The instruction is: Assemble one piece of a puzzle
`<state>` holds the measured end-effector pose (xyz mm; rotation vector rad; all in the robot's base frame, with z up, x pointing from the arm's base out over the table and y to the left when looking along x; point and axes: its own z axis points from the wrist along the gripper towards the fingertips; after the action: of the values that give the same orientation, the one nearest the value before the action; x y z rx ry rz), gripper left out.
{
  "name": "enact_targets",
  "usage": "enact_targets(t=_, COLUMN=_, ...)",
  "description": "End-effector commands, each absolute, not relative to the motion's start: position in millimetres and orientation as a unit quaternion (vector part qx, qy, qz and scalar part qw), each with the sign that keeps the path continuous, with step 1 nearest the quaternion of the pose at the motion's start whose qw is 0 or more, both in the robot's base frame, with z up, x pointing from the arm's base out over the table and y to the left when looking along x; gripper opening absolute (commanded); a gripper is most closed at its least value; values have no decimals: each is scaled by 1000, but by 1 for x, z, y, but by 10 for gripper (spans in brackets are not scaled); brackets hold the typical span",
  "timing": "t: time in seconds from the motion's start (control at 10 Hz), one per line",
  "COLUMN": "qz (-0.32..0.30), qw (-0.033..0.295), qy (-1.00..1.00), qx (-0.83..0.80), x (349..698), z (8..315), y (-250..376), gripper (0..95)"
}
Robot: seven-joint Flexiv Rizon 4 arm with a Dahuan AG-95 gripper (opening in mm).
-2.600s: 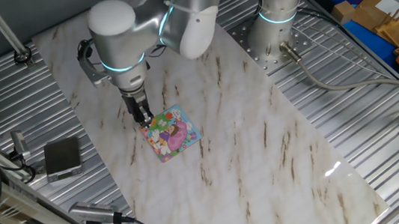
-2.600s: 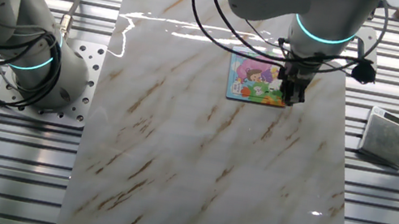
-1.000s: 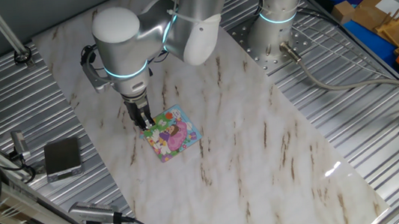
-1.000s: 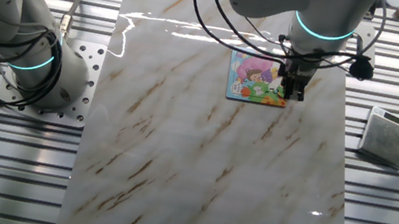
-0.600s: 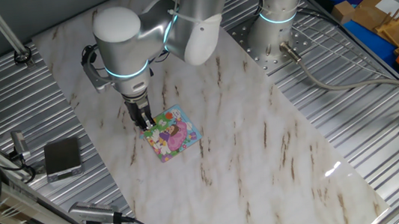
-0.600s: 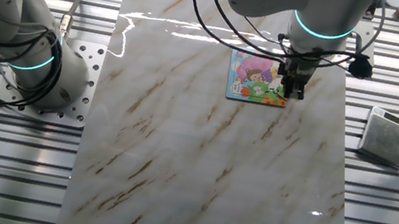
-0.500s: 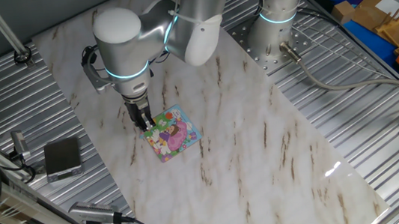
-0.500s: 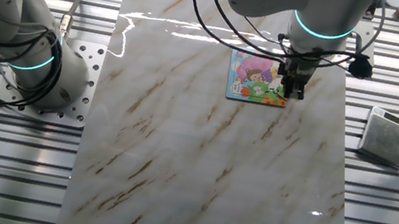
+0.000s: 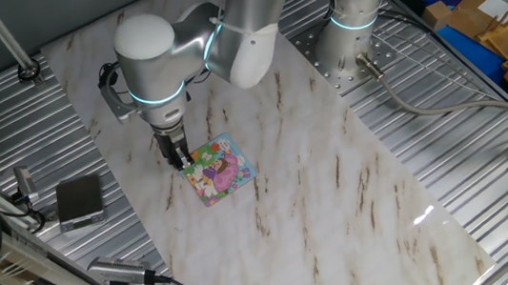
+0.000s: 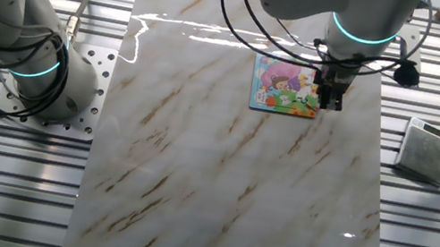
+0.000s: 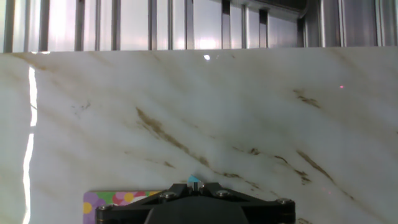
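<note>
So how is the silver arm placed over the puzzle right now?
The arm is bent across the marble top; its gripper hangs at the puzzle edge. Its base stands beside the marble.

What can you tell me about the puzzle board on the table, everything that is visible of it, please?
The puzzle is a small, thin square board lying flat on the marble-patterned table. It carries a bright cartoon picture in pink, purple, yellow and green, with blue edging. In one fixed view it sits turned diagonally. The gripper stands upright at one edge, its fingertips at or just above the board; contact cannot be confirmed. The hand view shows only a colourful corner.
</note>
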<state>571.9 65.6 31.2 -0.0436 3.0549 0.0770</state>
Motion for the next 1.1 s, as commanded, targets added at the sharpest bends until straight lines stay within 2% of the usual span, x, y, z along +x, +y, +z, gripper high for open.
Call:
enact_targets(t=0.1, qz=25, qw=43, qy=999, qx=-16, x=577, z=28, y=66, gripper=0)
enact_targets(t=1.1, qz=21, qw=45, qy=999, qx=-20, x=601, z=18, y=68, gripper=0)
